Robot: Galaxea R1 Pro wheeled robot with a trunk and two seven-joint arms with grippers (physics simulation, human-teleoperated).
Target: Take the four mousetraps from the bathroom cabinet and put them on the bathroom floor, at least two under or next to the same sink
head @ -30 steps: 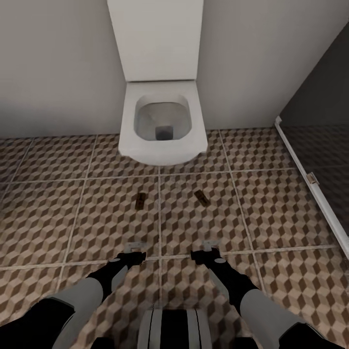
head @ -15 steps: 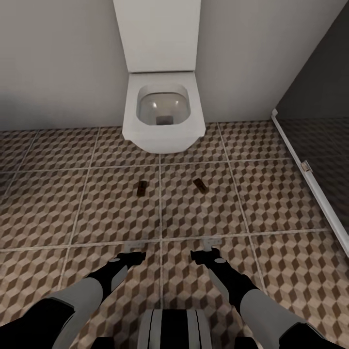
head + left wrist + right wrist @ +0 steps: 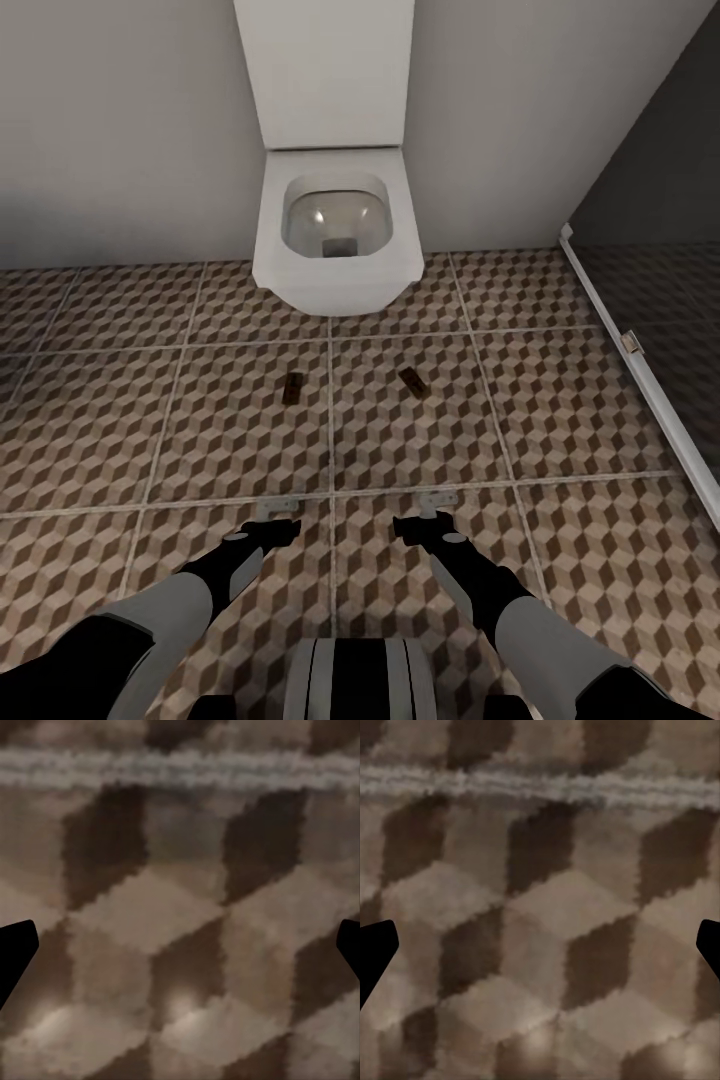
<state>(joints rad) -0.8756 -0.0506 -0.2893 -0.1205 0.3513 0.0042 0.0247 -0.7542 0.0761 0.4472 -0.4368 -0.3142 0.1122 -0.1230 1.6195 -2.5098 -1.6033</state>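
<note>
Two mousetraps lie flat on the bathroom floor point(image 3: 560, 400) in front of a toilet, one at the left point(image 3: 293, 388) and one at the right point(image 3: 412, 381), about a tile's width apart. My left gripper point(image 3: 278, 510) hangs low over the tiles, short of the left trap and open. My right gripper point(image 3: 437, 500) does the same short of the right trap. In each wrist view the gripper point(image 3: 180, 952) point(image 3: 540, 952) has its dark fingertips point(image 3: 15, 956) point(image 3: 376, 952) wide apart, with cube-patterned tile between them. The cabinet and the sink are out of view.
A white wall-hung toilet point(image 3: 335, 235) with its lid up stands against the pale back wall. A dark glass shower screen with a white bottom rail point(image 3: 640, 385) runs along the right side. Open tile lies to the left and between the arms.
The camera pulled back slightly a second ago, so the toilet and the traps sit higher and smaller. Nothing has shifted in the last half second. Both arms hold their pose.
</note>
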